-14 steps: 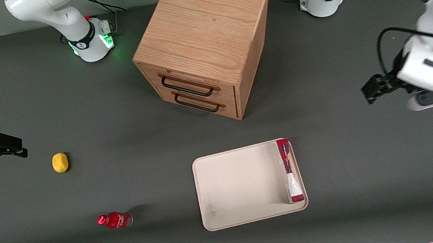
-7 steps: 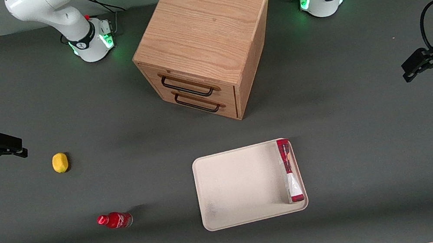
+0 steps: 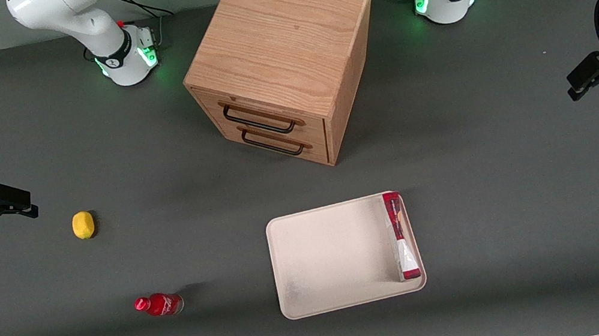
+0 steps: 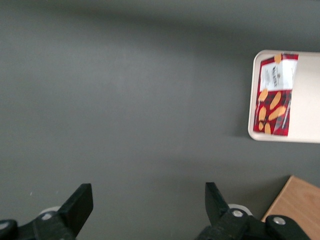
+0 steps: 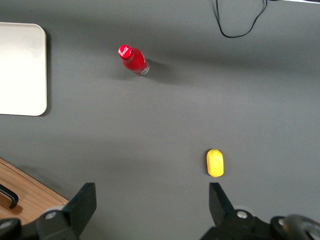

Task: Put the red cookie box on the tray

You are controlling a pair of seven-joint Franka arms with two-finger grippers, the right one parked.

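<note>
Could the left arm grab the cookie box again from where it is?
Probably yes. The gripper is open and off toward its own end of the table, and nothing lies between it and the red cookie box on the tray.

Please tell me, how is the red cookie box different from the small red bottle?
The red cookie box is long, slim and flat-sided; the red bottle is short and rounded with a cap. The box lies in the tray along its rim; the bottle is on the bare table toward the parked arm's end. Both are red. The open gripper is away from both.
</note>
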